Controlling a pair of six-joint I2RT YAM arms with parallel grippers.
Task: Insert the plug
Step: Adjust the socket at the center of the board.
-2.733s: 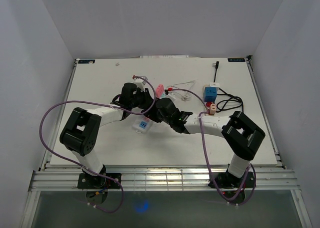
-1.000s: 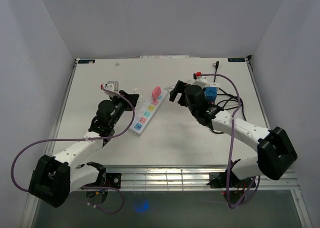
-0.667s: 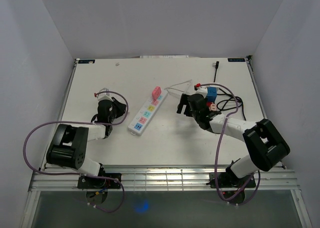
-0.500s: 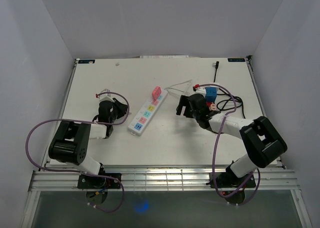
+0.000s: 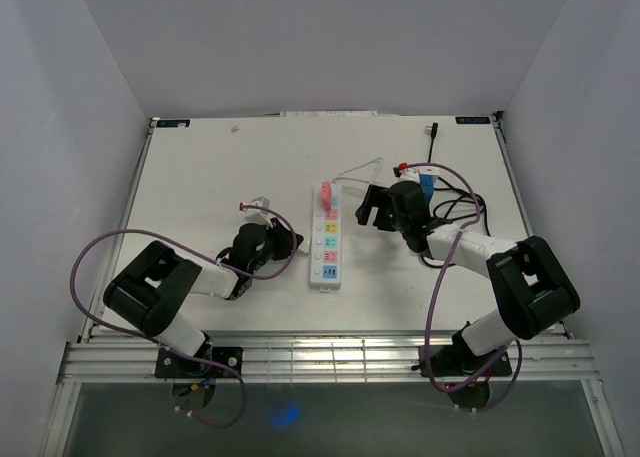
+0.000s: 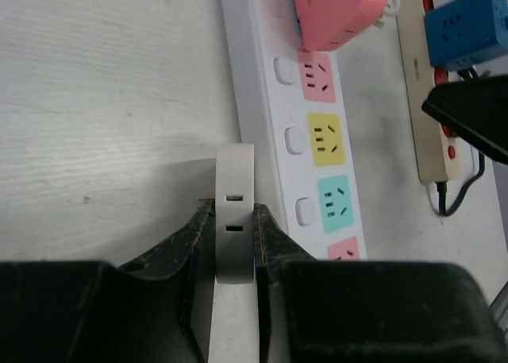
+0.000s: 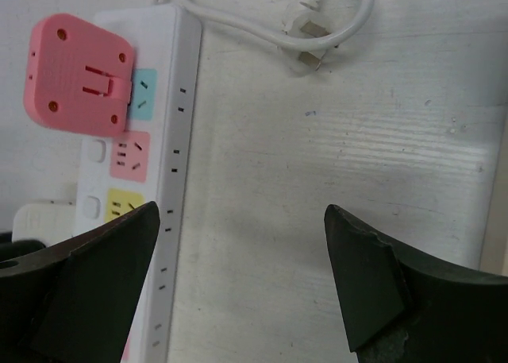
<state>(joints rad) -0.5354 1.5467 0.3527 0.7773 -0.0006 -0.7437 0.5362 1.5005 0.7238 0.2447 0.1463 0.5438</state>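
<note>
The white plug (image 6: pixel 235 172) is clamped between the jaws of the left end effector (image 6: pixel 235 214), which is closed on its two broad faces. It is held low over the worktop (image 5: pixel 200 177), just left of the power strip (image 5: pixel 326 245) and about level with the nearer teal socket. Whether it touches the surface cannot be told. The right end effector (image 7: pixel 238 220) is spread wide and holds nothing. It hangs just right of the strip's far end, where a pink adapter (image 5: pixel 325 193) is already seated.

The plug is judged to be light, rigid moulded plastic with smooth faces, so it may twist in the grip if pushed off-axis. The hold across the broad faces is judged sound. The strip is also likely to be light and to slide under insertion force, so bracing it with the free end effector would be prudent.

The top external view gives the layout — both arms, and the strip lying near to far — but the plug shows there only as a small white piece. The left wrist view shows it plainly, with two small slots on its upper face and free sockets beside it. Its pins are shown in no view. The right wrist view shows the pinned end of a loose white cable (image 7: pixel 309 37) — only a thin loop from above.
</note>
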